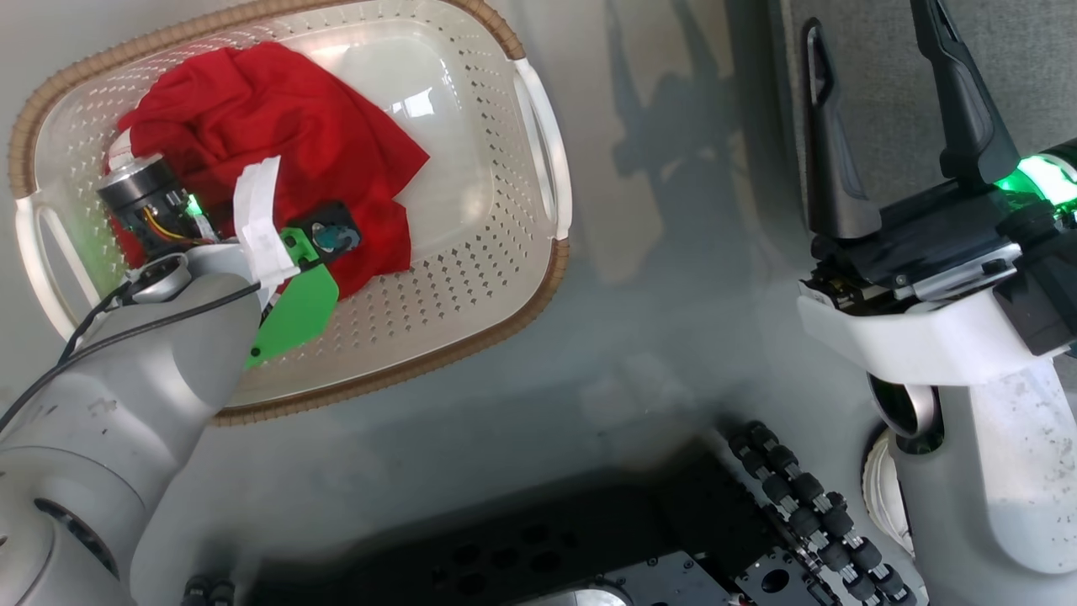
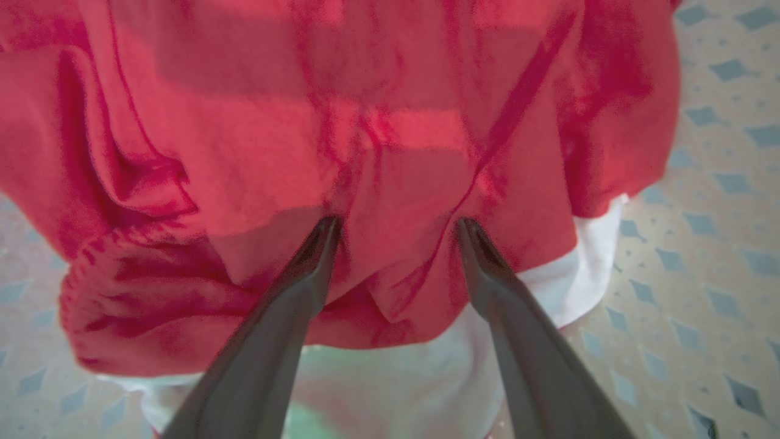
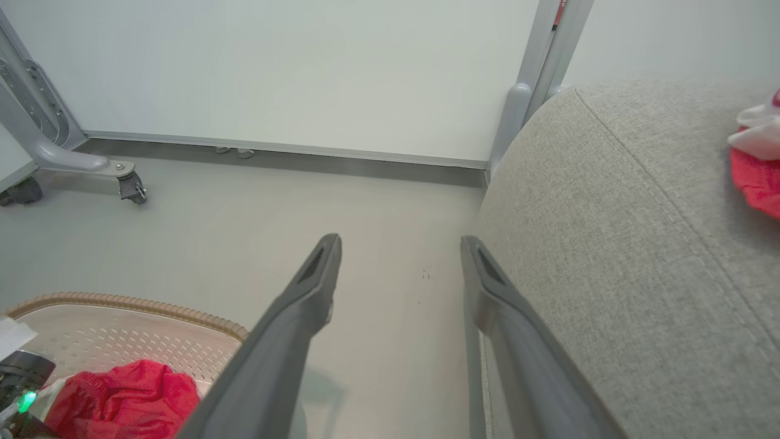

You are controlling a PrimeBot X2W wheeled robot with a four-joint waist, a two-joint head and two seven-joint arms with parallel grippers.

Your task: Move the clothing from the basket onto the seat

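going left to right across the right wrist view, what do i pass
basket with red clothing → right gripper → grey seat → red and white garment lying on it

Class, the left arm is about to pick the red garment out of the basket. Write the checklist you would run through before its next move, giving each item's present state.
1. Left gripper open: ok.
2. Its fingertips press into the red garment, with a fold between them: ok.
3. White fabric underneath is part of the same garment: cannot tell.
4. Basket upright, garment lying loose inside: ok.
5. Seat has bare room beside the second garment lying on it: ok.
6. Right gripper open, empty, away from the basket: ok.
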